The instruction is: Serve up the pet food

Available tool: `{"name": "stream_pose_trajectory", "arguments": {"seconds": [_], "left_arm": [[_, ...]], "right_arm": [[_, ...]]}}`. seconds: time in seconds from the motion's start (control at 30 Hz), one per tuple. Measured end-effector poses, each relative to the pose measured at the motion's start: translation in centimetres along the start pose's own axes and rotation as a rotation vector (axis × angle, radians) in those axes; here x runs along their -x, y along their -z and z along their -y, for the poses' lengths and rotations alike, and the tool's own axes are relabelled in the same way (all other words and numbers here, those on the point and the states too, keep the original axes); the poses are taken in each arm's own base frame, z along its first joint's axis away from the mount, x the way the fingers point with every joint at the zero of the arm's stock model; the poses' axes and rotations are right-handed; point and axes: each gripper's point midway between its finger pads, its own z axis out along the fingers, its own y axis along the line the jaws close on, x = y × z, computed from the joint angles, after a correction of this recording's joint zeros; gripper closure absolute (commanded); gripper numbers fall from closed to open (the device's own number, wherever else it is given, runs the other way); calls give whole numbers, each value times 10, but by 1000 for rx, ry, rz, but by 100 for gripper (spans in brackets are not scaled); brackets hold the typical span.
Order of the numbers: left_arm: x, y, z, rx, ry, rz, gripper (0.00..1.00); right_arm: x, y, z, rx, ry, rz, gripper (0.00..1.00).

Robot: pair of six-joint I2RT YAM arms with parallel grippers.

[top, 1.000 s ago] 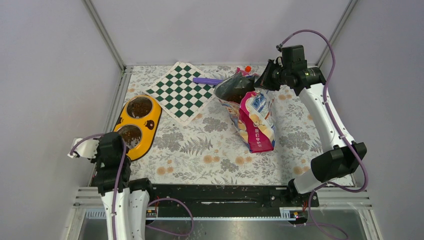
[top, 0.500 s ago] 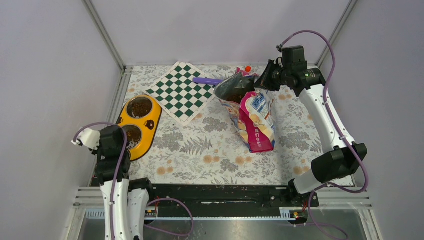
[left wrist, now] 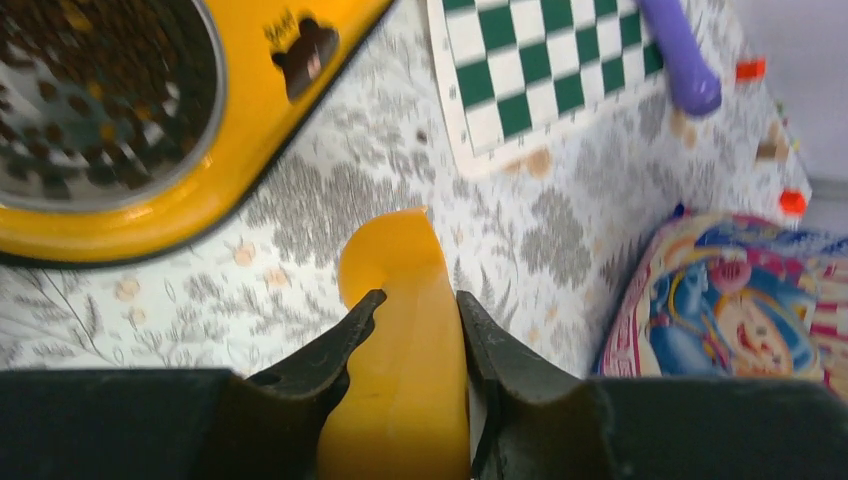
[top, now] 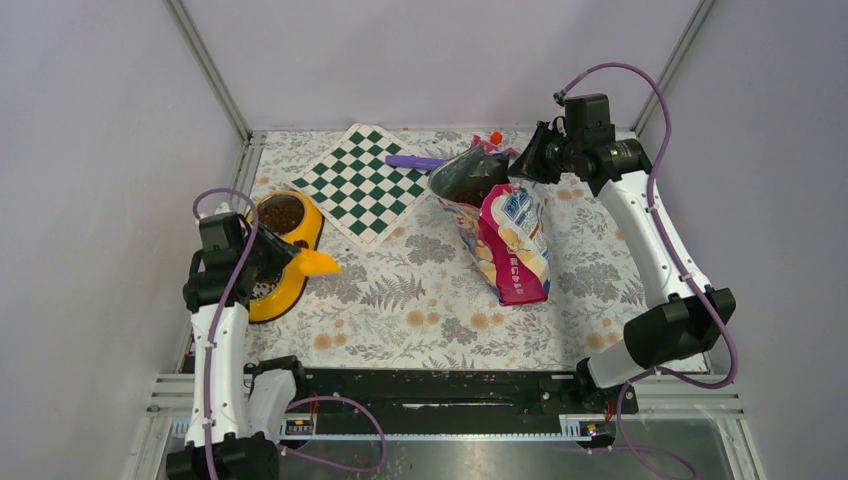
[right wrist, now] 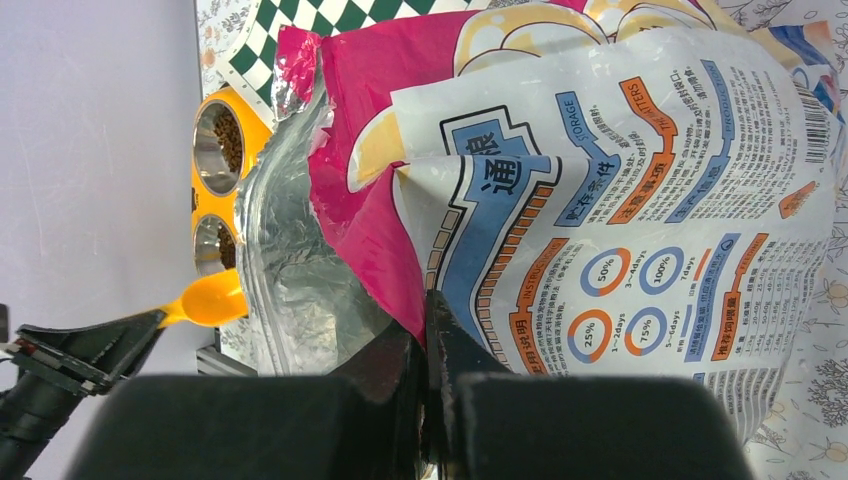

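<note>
My left fingers (top: 288,262) pinch the flat handle of the orange scoop (left wrist: 405,260), which hangs over the bench (top: 420,300) just beside the yellow feeder (top: 312,232). Its two round steel bowls hold brown kibble (left wrist: 100,60). Between the scoop and the pet food bag (top: 515,250) lies a corner of the green-and-white chequered mat (top: 360,185), with a purple stick (top: 415,161) at its far edge. The bag lies on the floral cloth right of middle. My right fingers (right wrist: 428,340), pressed together, nip the torn edge of its raised mouth, where crinkled silver foil lining and dark kibble show. Its glossy white panel reads "STORAGE" and "INSTRUCTION", with rings marked 50%, 100% and 75%, Chinese characters and a barcode.
</note>
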Motion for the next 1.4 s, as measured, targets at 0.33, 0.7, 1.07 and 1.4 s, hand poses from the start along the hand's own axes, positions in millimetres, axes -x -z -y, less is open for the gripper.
{"name": "stream_pose_trajectory", "arguments": {"seconds": [0.33, 0.7, 1.07, 1.4], "left_arm": [[-83, 13, -25, 6, 44, -292, 91], [-103, 12, -59, 118, 149, -236, 50], [-100, 29, -106, 415, 234, -153, 20], [-81, 50, -116, 518, 242, -63, 7]], "right_arm": [[-1, 0, -1, 13, -1, -7, 100], [-2, -1, -2, 20, -2, -11, 100], [-2, -2, -1, 18, -2, -12, 100], [-2, -2, -1, 18, -2, -12, 100]]}}
